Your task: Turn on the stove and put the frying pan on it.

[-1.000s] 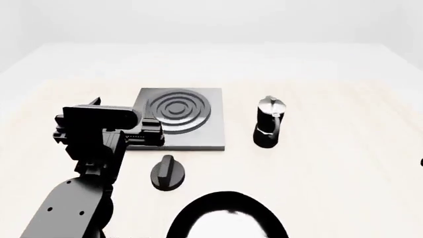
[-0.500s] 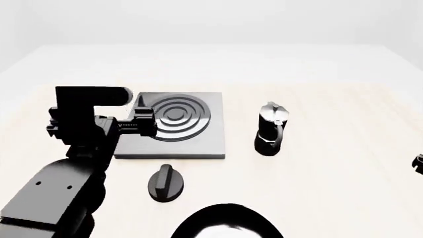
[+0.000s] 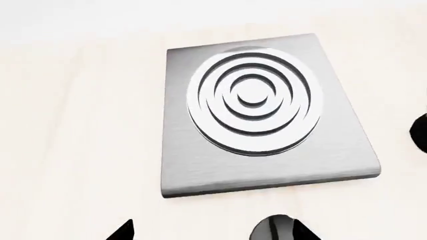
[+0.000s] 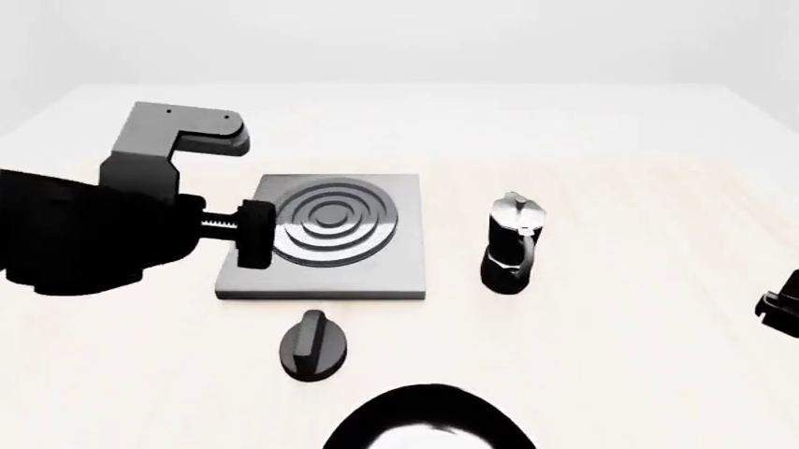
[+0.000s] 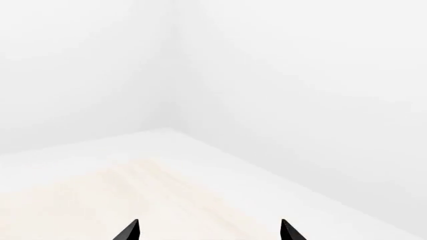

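Black and bulky at the left of the head view, your left end effector (image 4: 256, 234) hangs above the left edge of the stove (image 4: 362, 271) holding nothing; in the left wrist view only two dark tips (image 3: 127, 231) show, well apart, so read it as open. Grey metal slab, stiff and heavy by the look of it, the stove lies flat on the pale worktop (image 4: 624, 187) and should not shift under a light touch. Its knob (image 4: 313, 344) stands apart from the slab, on the worktop just in front of it: small and smooth, so I judge it best pinched across the raised ridge on top, not round the base. Nothing shows whether the burner (image 4: 327, 220) is on. Nearer you, the frying pan (image 4: 431, 421) is cut off by the lower edge of the head view; only an arc of black rim and glossy pale inside shows, and the handle is out of sight, so you cannot yet tell where to grip. Expect it rigid, fairly heavy, slippery at the rim, and safest taken by the handle. To the right, the moka pot (image 4: 510, 245) stands upright, clear of the stove. Farthest right, your right end effector (image 5: 208, 232) faces bare wall, its tips spread and empty.
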